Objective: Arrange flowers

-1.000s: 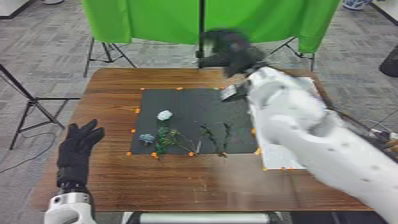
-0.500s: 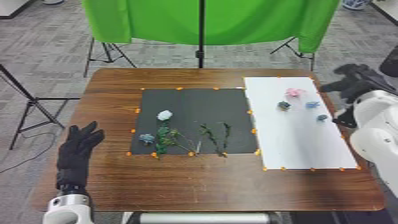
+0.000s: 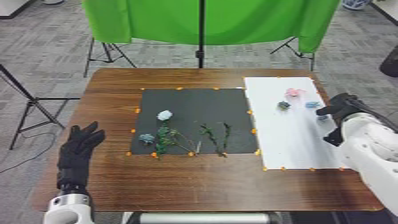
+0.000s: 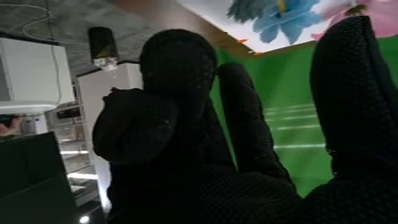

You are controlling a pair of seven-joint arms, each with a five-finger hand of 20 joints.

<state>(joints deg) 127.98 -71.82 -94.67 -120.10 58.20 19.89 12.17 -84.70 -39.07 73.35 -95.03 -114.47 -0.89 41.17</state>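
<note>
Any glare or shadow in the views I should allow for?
Head view: soft grey shading on the white sheet beside the right hand; right wrist view: pale streaks across the green cloth, and the black glove too dark to show much surface detail.

A left sheet (image 3: 191, 102) and a right sheet (image 3: 284, 142) are laid side by side on the table (image 3: 178, 190). On the left sheet, sprigs (image 3: 208, 134) are placed toward the front, between a flower (image 3: 164, 115) behind and another at left. Four blooms (image 3: 283, 105) are grouped on the right sheet's rear half
</note>
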